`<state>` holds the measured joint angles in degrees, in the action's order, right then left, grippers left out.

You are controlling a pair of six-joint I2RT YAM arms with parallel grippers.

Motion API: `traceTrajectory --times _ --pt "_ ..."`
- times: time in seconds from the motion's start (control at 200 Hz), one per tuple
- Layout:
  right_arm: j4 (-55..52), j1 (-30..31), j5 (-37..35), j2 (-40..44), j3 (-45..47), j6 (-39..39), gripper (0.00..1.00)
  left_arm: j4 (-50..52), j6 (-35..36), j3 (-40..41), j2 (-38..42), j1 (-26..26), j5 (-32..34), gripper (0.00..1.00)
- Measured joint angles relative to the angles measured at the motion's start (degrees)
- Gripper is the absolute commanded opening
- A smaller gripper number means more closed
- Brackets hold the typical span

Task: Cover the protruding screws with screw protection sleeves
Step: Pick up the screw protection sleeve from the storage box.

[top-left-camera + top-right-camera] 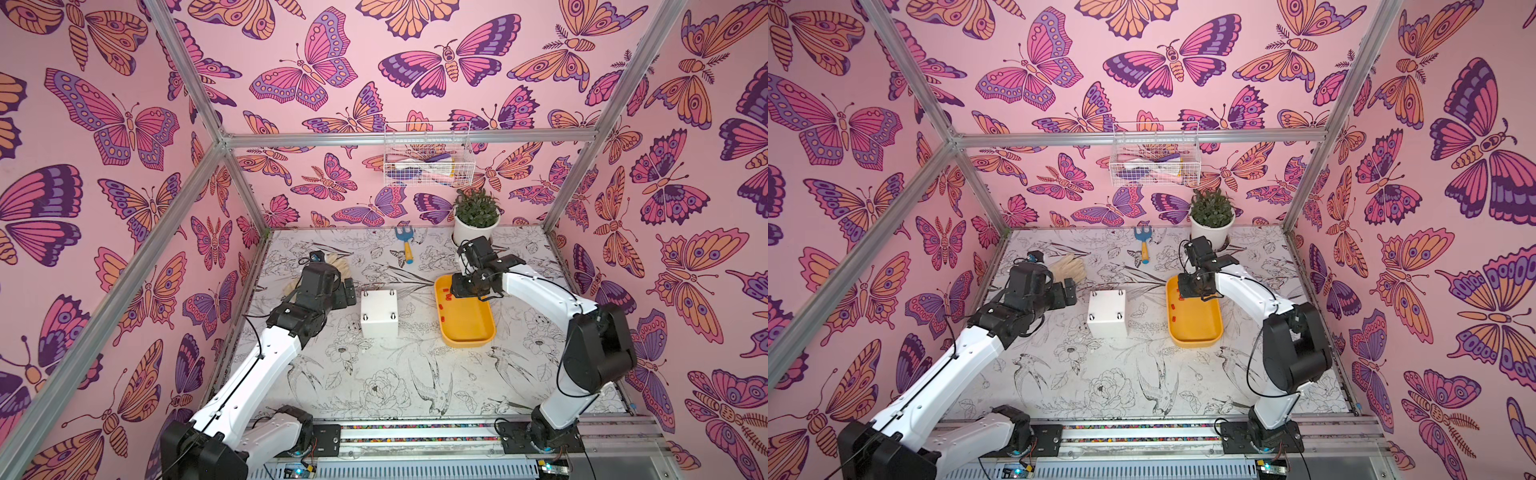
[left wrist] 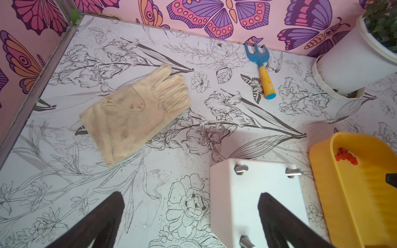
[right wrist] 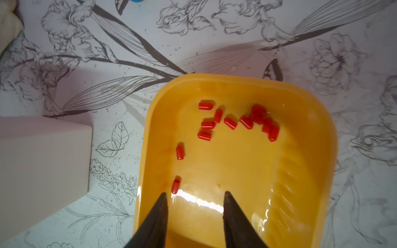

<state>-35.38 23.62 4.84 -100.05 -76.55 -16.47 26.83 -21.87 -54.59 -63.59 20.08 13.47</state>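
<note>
nearest us, the left gripper (image 2: pixel 191 194) hangs wide open and empty just beside the white box (image 1: pixel 379 318), whose four protruding screws (image 2: pixel 241 169) stand bare. to its right we see the right gripper (image 3: pixel 195 193), jaws partly apart and gripping nothing, over the yellow tray (image 3: pixel 236 78) holding loose red screw protection sleeves (image 3: pixel 231 123). farther back lie a glove (image 2: pixel 133 113), a toy rake (image 2: pixel 261 70) and a potted plant (image 1: pixel 476 208).
</note>
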Motion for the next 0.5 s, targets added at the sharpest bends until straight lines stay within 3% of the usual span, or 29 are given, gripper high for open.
traceTrajectory --times 0.501 --pt "3.0 0.5 5.5 -6.1 -0.9 -0.2 0.21 0.4 0.4 0.0 -2.6 0.1 2.0 1.0"
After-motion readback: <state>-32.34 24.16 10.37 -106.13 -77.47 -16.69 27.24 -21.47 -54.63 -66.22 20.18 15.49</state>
